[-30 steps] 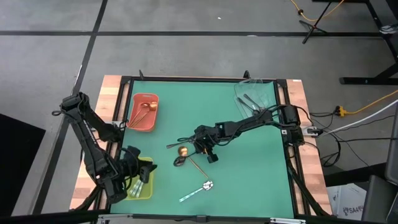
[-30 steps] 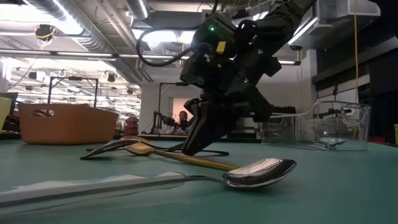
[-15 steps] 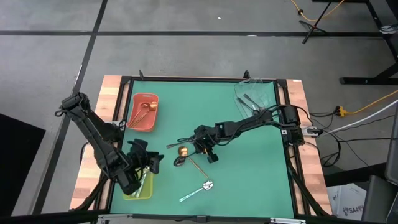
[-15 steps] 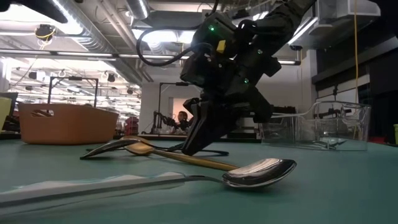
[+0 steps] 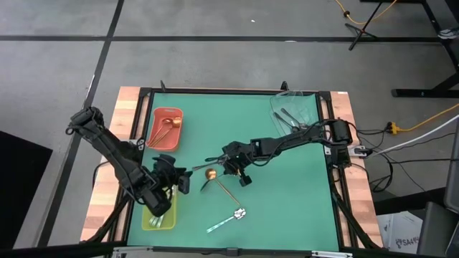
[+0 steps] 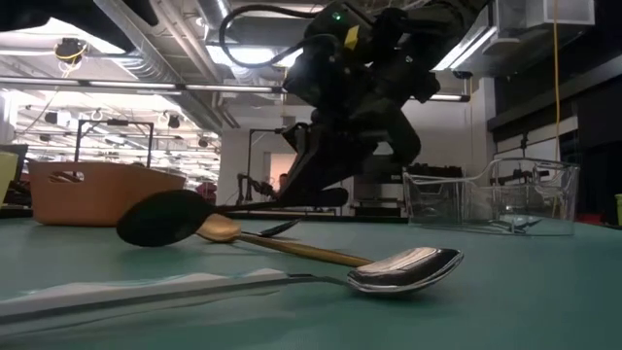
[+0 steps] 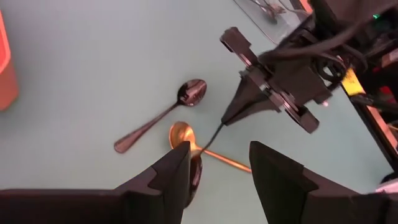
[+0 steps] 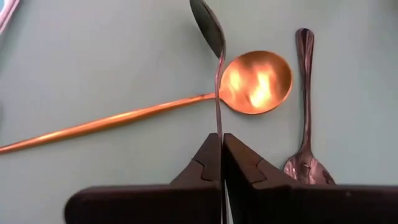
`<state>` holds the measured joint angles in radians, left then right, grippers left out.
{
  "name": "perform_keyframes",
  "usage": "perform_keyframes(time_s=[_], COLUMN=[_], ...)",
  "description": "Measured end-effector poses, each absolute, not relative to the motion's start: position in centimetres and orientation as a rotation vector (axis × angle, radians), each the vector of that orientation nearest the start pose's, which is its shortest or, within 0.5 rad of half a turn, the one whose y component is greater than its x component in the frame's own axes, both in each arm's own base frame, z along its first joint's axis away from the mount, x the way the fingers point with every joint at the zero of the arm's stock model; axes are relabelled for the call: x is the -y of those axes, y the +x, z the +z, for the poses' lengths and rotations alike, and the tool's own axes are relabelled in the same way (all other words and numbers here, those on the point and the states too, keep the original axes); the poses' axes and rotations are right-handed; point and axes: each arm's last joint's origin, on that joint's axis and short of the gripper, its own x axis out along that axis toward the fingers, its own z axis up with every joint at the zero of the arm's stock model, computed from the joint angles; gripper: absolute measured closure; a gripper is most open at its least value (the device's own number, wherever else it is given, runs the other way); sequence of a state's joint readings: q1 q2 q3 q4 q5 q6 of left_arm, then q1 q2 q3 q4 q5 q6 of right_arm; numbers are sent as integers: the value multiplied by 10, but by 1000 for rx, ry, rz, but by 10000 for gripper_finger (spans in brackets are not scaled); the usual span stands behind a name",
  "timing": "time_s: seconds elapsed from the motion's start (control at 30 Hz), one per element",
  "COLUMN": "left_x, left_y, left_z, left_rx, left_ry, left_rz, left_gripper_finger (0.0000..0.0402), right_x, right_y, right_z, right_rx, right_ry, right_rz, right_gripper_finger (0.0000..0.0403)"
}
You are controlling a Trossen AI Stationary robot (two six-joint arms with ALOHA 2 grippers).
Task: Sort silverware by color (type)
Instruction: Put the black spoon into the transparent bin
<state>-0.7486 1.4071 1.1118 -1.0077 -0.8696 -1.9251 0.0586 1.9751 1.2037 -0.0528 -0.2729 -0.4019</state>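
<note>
My right gripper (image 5: pixel 231 167) is shut on a black spoon (image 6: pixel 160 216) at mid-table. Its bowl (image 8: pixel 208 25) sticks out past the fingers, over a gold spoon (image 8: pixel 255 81) that lies flat on the green mat. A second black spoon (image 7: pixel 158 118) lies flat beside them. A mint-handled silver spoon (image 5: pixel 228 220) lies nearer the front edge. My left gripper (image 7: pixel 217 180) is open, raised left of the spoons and pointing toward them. My right gripper pinches the black spoon's thin handle (image 8: pixel 218 127) between its two fingertips. The fingers slant down from the table's right and lie along the handle. The spoon reaches out beyond them toward the left, its bowl (image 6: pixel 160 216) lifted off the mat.
A red tray (image 5: pixel 166 129) with gold spoons sits at the far left. A yellow-green tray (image 5: pixel 159 215) sits at the near left under the left arm. A clear tray (image 5: pixel 295 111) holding dark spoons stands at the far right. Bare mat lies at the near right.
My right gripper has risen, still shut, and the black spoon's bowl has come up off the mat. My left gripper has swung from over the yellow-green tray toward the spoons at mid-table, staying open.
</note>
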Motion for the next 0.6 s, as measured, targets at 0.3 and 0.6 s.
perform_keyframes(time_s=[0.3, 0.6], left_x=[146, 137], left_y=[207, 234], left_z=[266, 264], left_rx=[-487, -513], left_ry=[-823, -697], left_rz=[808, 733], left_gripper_finger=[241, 241], right_x=[-30, -30], right_y=[405, 405], right_z=[147, 147], right_rx=[-764, -765], right_ry=[-306, -306], right_rz=[434, 433], right_gripper_finger=[403, 403])
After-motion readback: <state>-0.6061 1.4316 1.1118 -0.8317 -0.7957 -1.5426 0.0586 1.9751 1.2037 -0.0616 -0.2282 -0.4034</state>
